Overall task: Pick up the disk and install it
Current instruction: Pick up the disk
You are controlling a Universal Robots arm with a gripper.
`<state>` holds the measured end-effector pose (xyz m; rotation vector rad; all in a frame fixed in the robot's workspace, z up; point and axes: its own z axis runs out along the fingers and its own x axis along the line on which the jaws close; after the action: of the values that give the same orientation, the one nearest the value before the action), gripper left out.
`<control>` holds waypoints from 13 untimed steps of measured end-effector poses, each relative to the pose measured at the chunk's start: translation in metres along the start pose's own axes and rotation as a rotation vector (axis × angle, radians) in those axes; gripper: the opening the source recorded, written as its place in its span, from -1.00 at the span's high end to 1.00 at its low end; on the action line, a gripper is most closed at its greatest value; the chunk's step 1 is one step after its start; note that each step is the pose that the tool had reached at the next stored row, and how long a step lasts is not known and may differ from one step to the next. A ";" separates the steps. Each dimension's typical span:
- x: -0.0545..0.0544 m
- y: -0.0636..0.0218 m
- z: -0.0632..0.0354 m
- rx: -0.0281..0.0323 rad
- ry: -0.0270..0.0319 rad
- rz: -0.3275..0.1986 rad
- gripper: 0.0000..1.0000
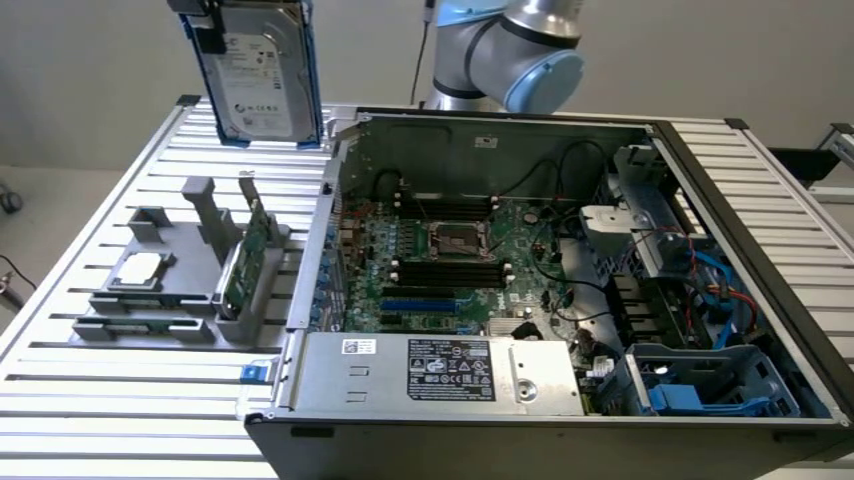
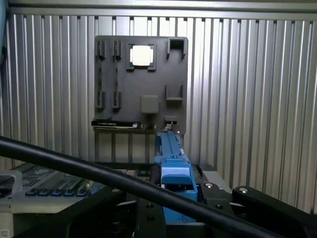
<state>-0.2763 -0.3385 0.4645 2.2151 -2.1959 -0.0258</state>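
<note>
Desk (image 1: 94, 210) of silver slatted profiles spans the exterior view. An open computer case (image 1: 787, 300) lies on its side over the centre and right of that view, insides facing up. In it are the green motherboard (image 1: 454, 270) with the CPU socket (image 1: 451, 240) in the middle, a silver power supply (image 1: 427, 375) along the near edge, and a blue drive bay (image 1: 694, 385) at the lower right.

The arm (image 1: 514, 50) shows at top centre, behind the case's back wall: a grey-and-blue joint, with the link running up out of frame.

The disk (image 1: 260, 75) is at the upper left of the exterior view, held up over the far part of the desk, just left of the case's back-left corner. It stands on edge, close to upright and slightly tilted, white label facing the camera, blue carrier frame down its right side, its top cropped by the frame edge. Black fingers (image 1: 203, 30) are clamped on its upper left edge, closed and gripping the disk. The wrist camera looks down along the disk's blue edge, with black gripper parts flanking it on both sides and a black cable (image 2: 99, 171) crossing in front.

A grey fixture (image 1: 140, 225) sits on the desk at the left of the exterior view, well apart from the disk. A thin green card (image 1: 247, 260) stands on edge in the fixture's right-hand slot, next to the case wall. A small square silver chip (image 1: 140, 268) lies flat in a pocket on the fixture's left. In the wrist view the fixture lies flat on the slats beyond the disk's edge.
</note>
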 end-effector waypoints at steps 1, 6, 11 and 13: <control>0.001 -0.0043 -0.0011 -0.0001 0.0001 0.000 0.35; 0.005 -0.0269 -0.0057 0.0000 0.0000 0.000 0.35; 0.010 -0.0495 -0.0087 -0.0001 0.0001 0.000 0.35; 0.012 -0.0585 -0.0094 0.0000 0.0001 0.000 0.35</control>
<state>-0.2175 -0.3497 0.4723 2.2148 -2.1960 -0.0258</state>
